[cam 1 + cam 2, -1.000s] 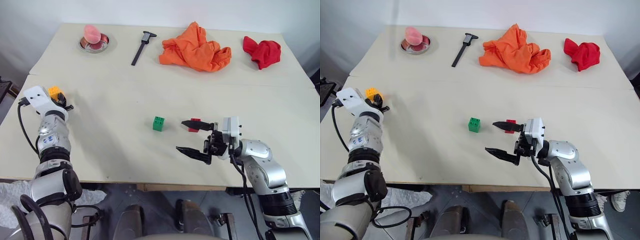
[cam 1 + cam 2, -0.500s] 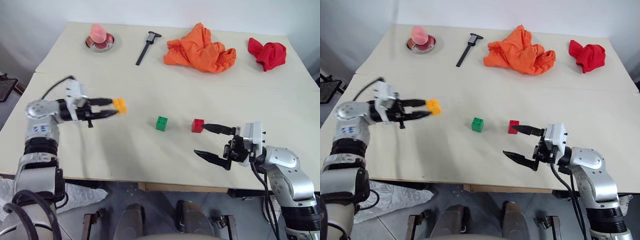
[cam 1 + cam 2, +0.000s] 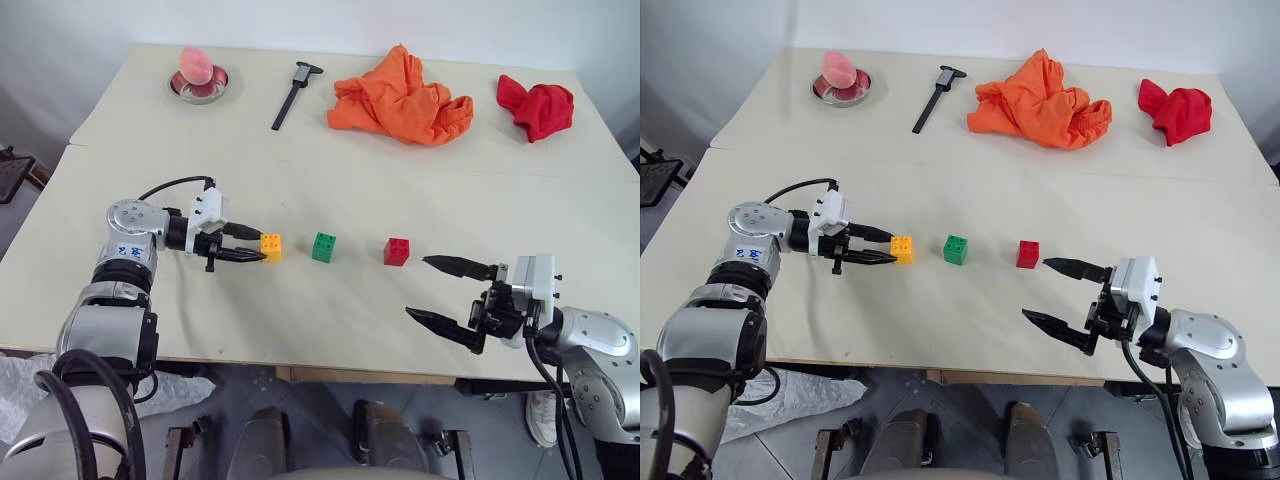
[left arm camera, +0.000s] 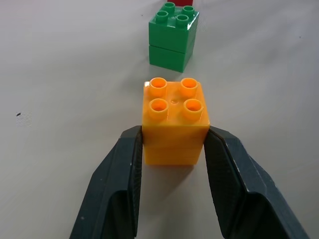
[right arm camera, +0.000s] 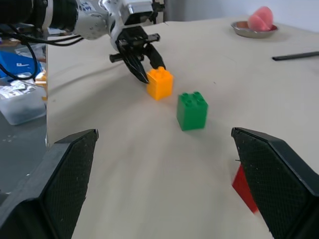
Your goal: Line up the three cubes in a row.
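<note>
Yellow cube [image 4: 174, 122] sat clamped between the left gripper [image 3: 255, 249] jaws, resting on the table [image 3: 300, 330], with the green cube [image 3: 323, 247] just past the fingertips and the red cube [image 3: 397, 251] beyond. Looked light, rigid, slick plastic, best pinched on its flat side walls below the studs. Right gripper [image 3: 440, 292] jaws stood wide open, holding nothing, with the red cube nearest beyond its fingertips.

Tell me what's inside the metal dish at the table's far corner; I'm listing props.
A rounded pink object sits in the dish, rising above its rim. What it is can't be told, and the dish floor beneath it is covered.
</note>
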